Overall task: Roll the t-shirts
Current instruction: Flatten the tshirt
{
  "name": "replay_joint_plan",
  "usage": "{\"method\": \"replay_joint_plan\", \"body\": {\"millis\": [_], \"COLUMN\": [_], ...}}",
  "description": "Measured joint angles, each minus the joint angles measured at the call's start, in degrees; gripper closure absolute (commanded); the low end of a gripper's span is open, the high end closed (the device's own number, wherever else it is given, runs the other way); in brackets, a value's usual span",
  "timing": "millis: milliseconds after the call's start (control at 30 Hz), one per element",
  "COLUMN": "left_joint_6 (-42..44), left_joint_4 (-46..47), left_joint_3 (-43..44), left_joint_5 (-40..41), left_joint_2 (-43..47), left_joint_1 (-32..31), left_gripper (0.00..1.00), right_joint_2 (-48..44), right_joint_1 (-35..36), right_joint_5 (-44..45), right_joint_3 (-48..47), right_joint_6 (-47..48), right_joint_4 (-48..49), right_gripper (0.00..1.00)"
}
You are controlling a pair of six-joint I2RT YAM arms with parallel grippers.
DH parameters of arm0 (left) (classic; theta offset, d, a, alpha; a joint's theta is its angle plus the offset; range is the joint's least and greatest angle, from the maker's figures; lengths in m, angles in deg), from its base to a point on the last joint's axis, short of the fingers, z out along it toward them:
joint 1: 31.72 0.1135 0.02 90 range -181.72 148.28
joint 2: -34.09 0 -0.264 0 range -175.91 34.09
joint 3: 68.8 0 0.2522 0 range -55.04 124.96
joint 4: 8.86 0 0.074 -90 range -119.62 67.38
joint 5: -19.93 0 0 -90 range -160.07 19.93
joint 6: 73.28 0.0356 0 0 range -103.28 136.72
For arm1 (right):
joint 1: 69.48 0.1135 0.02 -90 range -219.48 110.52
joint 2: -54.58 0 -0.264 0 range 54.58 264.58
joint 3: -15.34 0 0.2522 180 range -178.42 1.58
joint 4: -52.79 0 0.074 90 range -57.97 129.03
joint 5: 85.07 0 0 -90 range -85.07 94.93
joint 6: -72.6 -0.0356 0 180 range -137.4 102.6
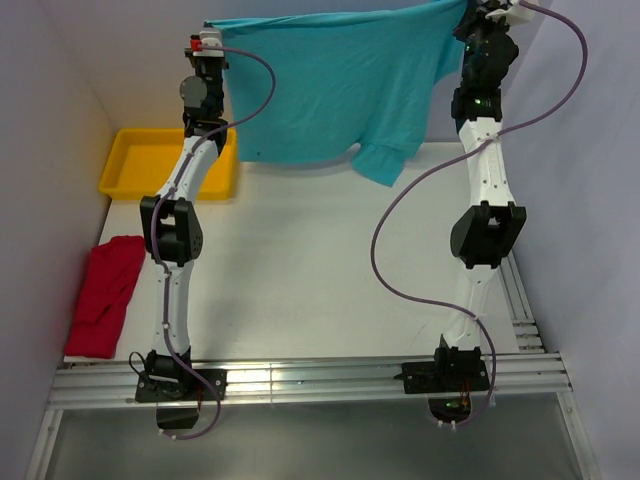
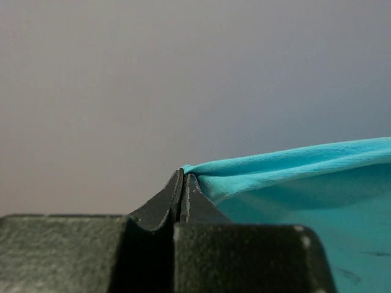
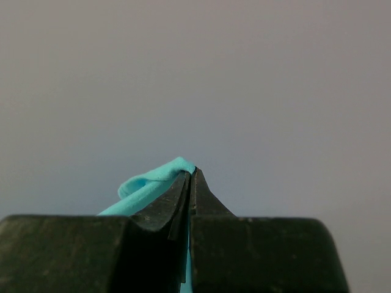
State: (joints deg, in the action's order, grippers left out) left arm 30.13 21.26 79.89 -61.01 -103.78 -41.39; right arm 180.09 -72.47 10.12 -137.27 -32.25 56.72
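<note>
Top external view is showing the left gripper (image 1: pixel 208 36) and right gripper (image 1: pixel 479 16) each clamping shut on an upper corner of the teal shirt (image 1: pixel 330 90), which is hanging stretched between them. Red shirt (image 1: pixel 105 295) is lying folded far below the left gripper, to its left, near the tray (image 1: pixel 122 188).

Left gripper (image 2: pixel 185 183) clamped on teal t-shirt (image 2: pixel 305 189) corner; cloth stretches right; grey, possibly wall, behind.
</note>
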Motion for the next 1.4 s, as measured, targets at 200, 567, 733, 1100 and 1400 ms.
{"method": "replay_joint_plan", "body": {"millis": [200,567,733,1100,1400], "left_joint_6": [-1.3,-1.0,-0.6,0.9,1.6], "left_joint_4": [0.5,-0.7,-7.1,-24.2,-40.6], "left_joint_3": [3.5,-5.0,-20.6,-54.6,-66.6], "left_joint_5": [-1.6,0.0,-0.5,-5.5,-9.1], "left_joint_2": [-2.6,1.0,8.2,33.5,39.7], "left_joint_1": [0.5,0.5,0.5,0.5,0.9], "left_gripper": [1.00,1.00,1.00,1.00,1.00], "right_joint_2": [-0.3,-20.2,-31.5,-52.5,-63.7], "right_joint_1": [0.1,0.2,0.3,0.0,-0.2], "right_joint_5": [0.3,3.0,3.5,4.0,2.7], "right_joint_3": [0.6,33.1,48.8,78.9,96.2], "right_joint_6": [1.3,1.8,-0.2,-10.4,-14.5], "right_joint_4": [5.7,9.8,8.0,-7.9,-22.7], "right_gripper": [1.00,1.00,1.00,1.00,1.00]}}
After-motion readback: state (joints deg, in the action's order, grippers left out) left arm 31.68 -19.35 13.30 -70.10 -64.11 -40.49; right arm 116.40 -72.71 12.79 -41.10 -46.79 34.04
